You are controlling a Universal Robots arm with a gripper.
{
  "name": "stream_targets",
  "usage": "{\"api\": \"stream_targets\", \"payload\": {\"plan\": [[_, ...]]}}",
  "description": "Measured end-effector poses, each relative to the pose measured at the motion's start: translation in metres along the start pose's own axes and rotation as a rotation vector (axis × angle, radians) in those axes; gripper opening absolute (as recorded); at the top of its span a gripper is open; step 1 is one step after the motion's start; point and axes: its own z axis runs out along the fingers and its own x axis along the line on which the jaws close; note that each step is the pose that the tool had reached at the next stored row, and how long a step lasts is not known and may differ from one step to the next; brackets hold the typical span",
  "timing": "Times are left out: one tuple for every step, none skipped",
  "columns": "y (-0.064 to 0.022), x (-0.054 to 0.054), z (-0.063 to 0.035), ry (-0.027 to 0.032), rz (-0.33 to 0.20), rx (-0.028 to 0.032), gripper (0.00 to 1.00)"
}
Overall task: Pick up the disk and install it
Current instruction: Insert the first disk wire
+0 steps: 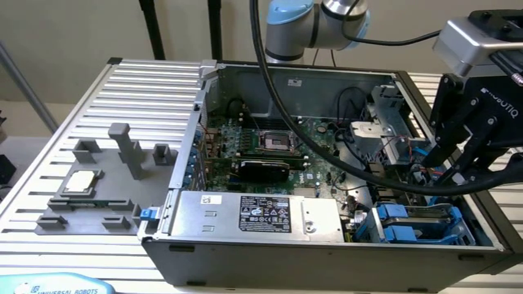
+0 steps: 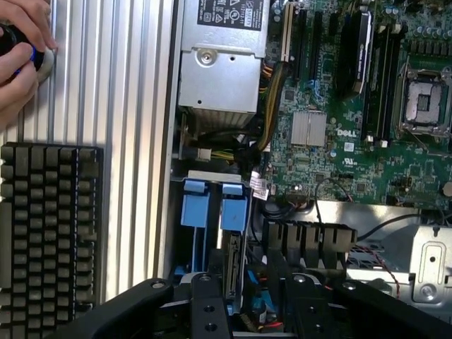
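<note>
Disk [image 2: 233,272] stands on edge, connector side up, just beside the blue cage [image 2: 195,205] in the case's [image 1: 327,257] near corner on the exterior view's right. My gripper [image 1: 449,174] hangs right above it; whether I grip it, I cannot tell.

Gripper [image 1: 447,173] downward, slightly tilted.

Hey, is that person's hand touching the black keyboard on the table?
Apart. In the wrist view, a strip of bare ribbed table shows plainly between the hand and the near edge of the keyboard.
</note>
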Motion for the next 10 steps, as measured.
{"api": "stream_targets", "payload": {"plan": [[-0.0031, -0.001, 0.0001, -0.0002, 0.0, 0.0, 0.38], [-0.0063, -0.002, 0.0001, -0.0002, 0.0, 0.0, 0.38], [-0.0096, -0.003, 0.0003, -0.0002, 0.0, 0.0, 0.38], [-0.013, -0.005, 0.0008, -0.0002, 0.0, 0.0, 0.38], [-0.0164, -0.006, 0.0014, -0.0001, 0.0, 0.0, 0.38], [-0.02, -0.008, 0.0023, 0.0, 0.0, 0.0, 0.38], [-0.0232, -0.01, 0.0038, -0.0002, 0.0, 0.0, 0.38], [-0.0263, -0.013, 0.0057, 0.0002, 0.0, 0.0, 0.38], [-0.0291, -0.015, 0.0076, 0.0005, 0.0, 0.0, 0.38], [-0.0317, -0.017, 0.0093, 0.001, 0.0, 0.0, 0.38]]}}
